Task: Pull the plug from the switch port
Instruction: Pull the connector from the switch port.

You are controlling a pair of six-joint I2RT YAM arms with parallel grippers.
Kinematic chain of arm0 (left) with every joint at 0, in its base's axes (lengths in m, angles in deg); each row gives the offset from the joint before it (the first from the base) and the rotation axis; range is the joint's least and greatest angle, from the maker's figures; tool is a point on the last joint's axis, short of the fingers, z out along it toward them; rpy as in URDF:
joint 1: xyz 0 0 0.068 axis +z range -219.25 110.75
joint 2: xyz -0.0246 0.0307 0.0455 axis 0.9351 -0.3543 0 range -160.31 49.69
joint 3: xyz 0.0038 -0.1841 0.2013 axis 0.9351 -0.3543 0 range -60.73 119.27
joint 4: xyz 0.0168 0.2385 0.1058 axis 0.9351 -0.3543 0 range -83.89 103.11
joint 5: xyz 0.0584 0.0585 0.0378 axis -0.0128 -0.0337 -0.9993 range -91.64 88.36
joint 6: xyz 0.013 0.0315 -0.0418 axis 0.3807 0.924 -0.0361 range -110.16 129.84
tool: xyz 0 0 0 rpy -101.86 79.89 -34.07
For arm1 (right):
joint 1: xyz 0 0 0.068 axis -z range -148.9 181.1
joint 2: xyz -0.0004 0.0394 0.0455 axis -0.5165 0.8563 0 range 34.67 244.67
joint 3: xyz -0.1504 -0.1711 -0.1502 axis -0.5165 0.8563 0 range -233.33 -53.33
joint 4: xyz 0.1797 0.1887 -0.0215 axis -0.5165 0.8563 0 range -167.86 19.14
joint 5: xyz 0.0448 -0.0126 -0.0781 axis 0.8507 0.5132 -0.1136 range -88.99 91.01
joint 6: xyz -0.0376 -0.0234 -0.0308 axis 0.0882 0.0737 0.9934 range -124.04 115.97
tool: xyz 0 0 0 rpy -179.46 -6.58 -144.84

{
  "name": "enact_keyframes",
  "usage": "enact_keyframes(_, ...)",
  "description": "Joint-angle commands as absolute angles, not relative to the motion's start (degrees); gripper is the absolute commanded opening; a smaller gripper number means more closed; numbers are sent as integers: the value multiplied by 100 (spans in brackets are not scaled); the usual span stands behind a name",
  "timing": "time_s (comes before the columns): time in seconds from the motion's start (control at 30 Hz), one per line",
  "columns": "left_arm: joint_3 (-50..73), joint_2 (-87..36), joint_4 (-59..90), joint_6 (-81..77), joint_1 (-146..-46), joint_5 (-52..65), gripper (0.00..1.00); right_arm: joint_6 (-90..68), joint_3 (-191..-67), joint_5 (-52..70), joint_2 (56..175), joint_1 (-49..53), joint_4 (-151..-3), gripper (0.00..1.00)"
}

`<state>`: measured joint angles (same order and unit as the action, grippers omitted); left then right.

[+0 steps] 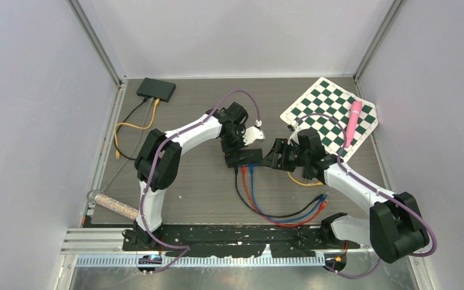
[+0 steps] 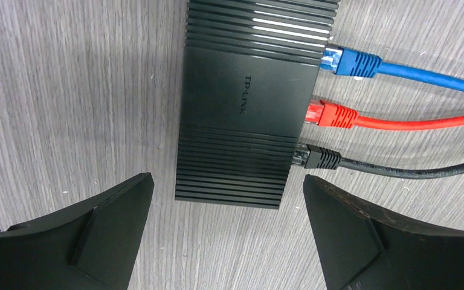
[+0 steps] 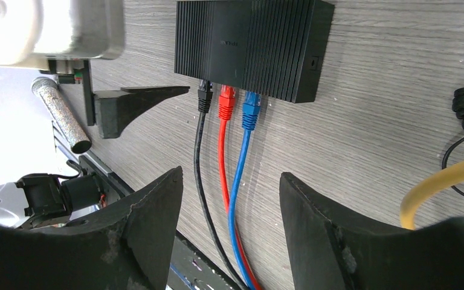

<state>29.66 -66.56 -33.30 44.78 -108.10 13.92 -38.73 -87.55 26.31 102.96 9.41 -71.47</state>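
A black ribbed switch (image 1: pixel 246 158) (image 2: pixel 248 103) (image 3: pixel 248 45) lies flat mid-table. Three plugs sit in its ports side by side: black (image 2: pixel 320 158) (image 3: pixel 203 96), red (image 2: pixel 332 115) (image 3: pixel 226 103) and blue (image 2: pixel 350 62) (image 3: pixel 251 109). Their cables trail toward the table's near edge. My left gripper (image 2: pixel 226 181) (image 1: pixel 232 148) hovers over the switch's end, open wide, with nothing between its fingers. My right gripper (image 3: pixel 231 175) (image 1: pixel 275 156) is open just right of the switch. In the right wrist view the three cables run through the gap between its fingers, untouched.
A second black box (image 1: pixel 156 89) with yellow and black leads sits at the back left. A checkered board (image 1: pixel 329 118) carrying a pink pen (image 1: pixel 353 124) lies at the back right. A glittery tube (image 1: pixel 115 205) rests near the front left. A yellow cable (image 3: pixel 441 181) loops beside my right gripper.
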Motion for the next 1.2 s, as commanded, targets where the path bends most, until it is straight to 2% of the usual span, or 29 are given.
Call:
enact_keyframes(0.0,3229,-6773,-3607,4497,-10895,1236,100,-3900,-9026,2671,10327,921,-7348,67)
enact_keyframes(0.3,2940,-6709,-3505,4695,-10957,632,100,-3894,-8959,2671,10477,926,-7414,67)
enact_keyframes(0.87,3362,-6994,-3538,4634,-11030,823,99,-4458,-8441,2931,10820,921,-8360,67)
enact_keyframes(1.17,3416,-7087,-3563,4483,-11049,946,90,-4426,-8348,2879,10653,921,-8286,66)
